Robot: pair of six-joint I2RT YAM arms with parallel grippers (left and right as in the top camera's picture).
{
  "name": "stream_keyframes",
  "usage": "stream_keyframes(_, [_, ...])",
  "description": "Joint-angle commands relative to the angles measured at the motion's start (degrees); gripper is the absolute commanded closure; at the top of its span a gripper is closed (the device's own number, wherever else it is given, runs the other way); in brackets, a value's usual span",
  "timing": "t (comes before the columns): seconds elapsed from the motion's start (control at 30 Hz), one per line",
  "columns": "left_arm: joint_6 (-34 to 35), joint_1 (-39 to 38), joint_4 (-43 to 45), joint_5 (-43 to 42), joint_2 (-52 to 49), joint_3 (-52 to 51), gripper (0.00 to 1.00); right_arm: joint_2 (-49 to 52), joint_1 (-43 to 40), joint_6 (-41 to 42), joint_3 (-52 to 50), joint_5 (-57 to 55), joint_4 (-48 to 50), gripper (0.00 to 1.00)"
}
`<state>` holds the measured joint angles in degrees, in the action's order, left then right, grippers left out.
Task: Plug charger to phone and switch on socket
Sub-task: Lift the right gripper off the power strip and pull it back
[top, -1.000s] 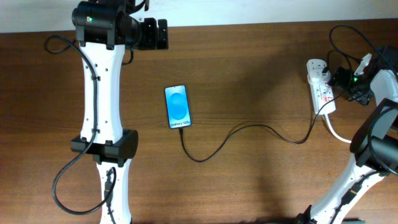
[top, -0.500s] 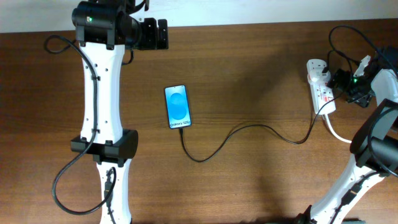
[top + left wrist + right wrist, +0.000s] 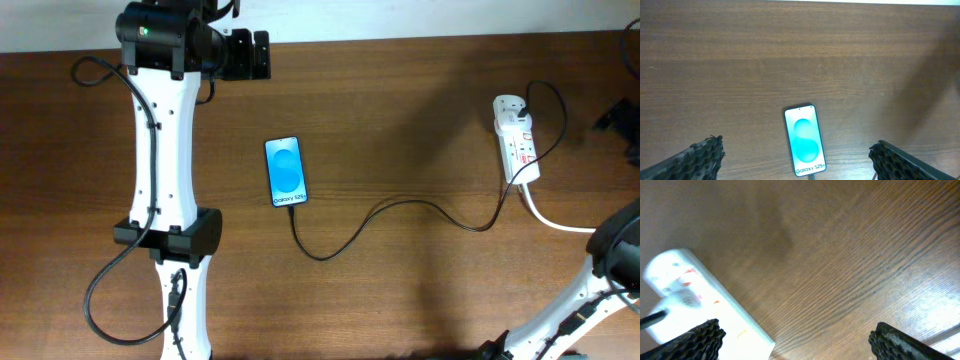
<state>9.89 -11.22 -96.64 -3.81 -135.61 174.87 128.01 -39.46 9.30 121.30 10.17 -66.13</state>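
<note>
The phone (image 3: 285, 171) lies flat mid-table with its blue screen lit. It also shows in the left wrist view (image 3: 805, 141). The charger (image 3: 400, 204), a thin black cable, runs from the phone's bottom edge in a curve to the socket (image 3: 518, 142), a white power strip at the far right. My left gripper (image 3: 256, 55) is open and empty, high above the table behind the phone. Its fingers (image 3: 796, 146) frame the phone from above. My right gripper (image 3: 795, 335) is open and empty, to the right of the blurred socket (image 3: 695, 305) and apart from it.
A thick white cord (image 3: 550, 220) leaves the socket toward the right edge. The left arm (image 3: 165, 150) stretches along the table's left side. The right arm's base (image 3: 610, 260) stands at the lower right. The table's far edge meets a pale wall.
My right gripper has pulled away from the socket to the right and nearly left the overhead view. The left arm, phone and charger have not moved.
</note>
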Motion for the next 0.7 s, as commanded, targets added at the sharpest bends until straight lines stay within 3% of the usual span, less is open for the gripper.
stream_keyframes(0.0, [-0.6,0.2,-0.1,0.2,1.3,0.3,0.01,-5.7,1.6,0.5,6.8,2.7,-3.7,0.02])
stream_keyframes(0.13, [-0.6,0.1,-0.1,0.2,1.3,0.3,0.01,-11.3,5.4,-3.8,12.9,6.1,-8.9,0.02])
stream_keyframes(0.33, [-0.6,0.2,-0.1,0.2,1.3,0.3,0.01,-22.9,18.6,-9.1,13.2,5.9,-11.7,0.02])
stream_keyframes(0.5, [-0.6,0.2,-0.1,0.2,1.3,0.3,0.01,-25.4,28.4,-12.3,13.2,5.7,-17.0,0.01])
stream_keyframes(0.67, [-0.6,0.1,-0.1,0.2,1.3,0.3,0.01,-25.4,32.4,-13.6,13.2,5.7,-24.5,0.02])
